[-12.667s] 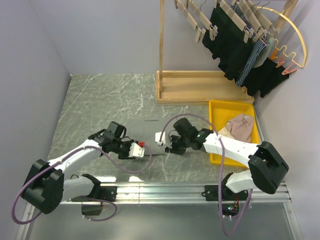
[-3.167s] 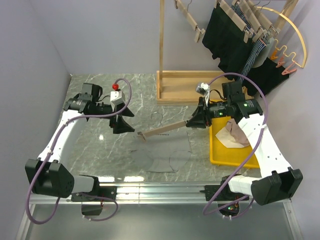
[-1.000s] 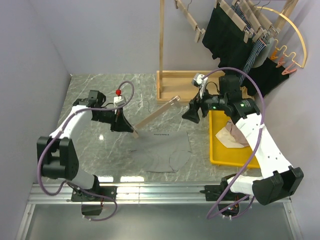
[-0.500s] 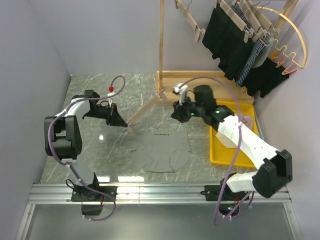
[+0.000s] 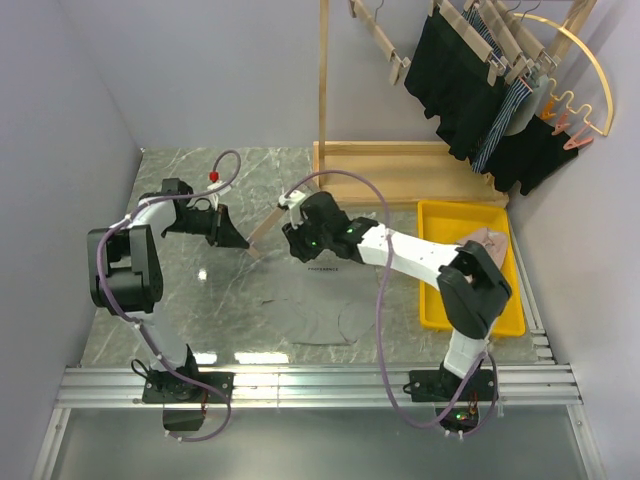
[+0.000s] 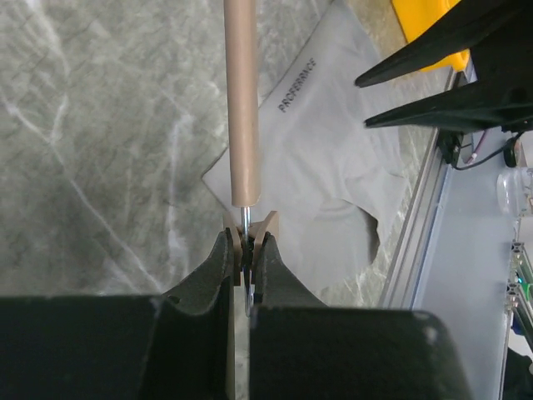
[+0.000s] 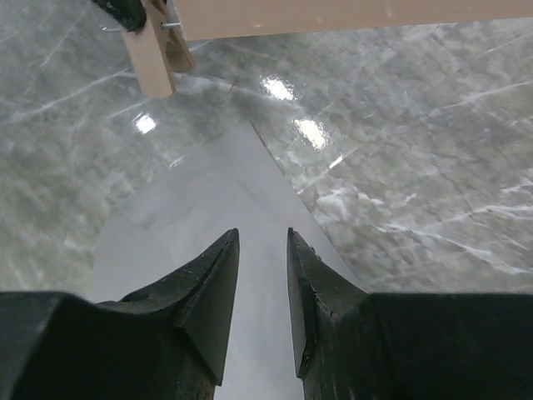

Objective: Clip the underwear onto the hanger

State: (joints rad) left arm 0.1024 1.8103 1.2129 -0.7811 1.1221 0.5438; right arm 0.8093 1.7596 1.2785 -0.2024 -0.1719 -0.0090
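Left tool [image 6: 245, 250] tight on end clip [image 6: 268, 223] of hanger [image 6: 242, 100]; right tool [image 7: 261, 242] slightly agape, empty, over underwear [image 7: 200, 208] edge.

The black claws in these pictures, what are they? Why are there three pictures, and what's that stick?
The claws are grippers, the hands of two robot arms. One picture looks down on both arms from above. The other two come from a small camera on each wrist, so each shows that arm's own fingers at the bottom.

The left gripper is pinched shut on a clip of the hanger. That is your stick, a pale wooden bar. The right gripper is open and holds nothing. It hovers over the underwear, a light grey pair lying flat on the marble table. To the right sits a yellow tray with a beige garment in it.
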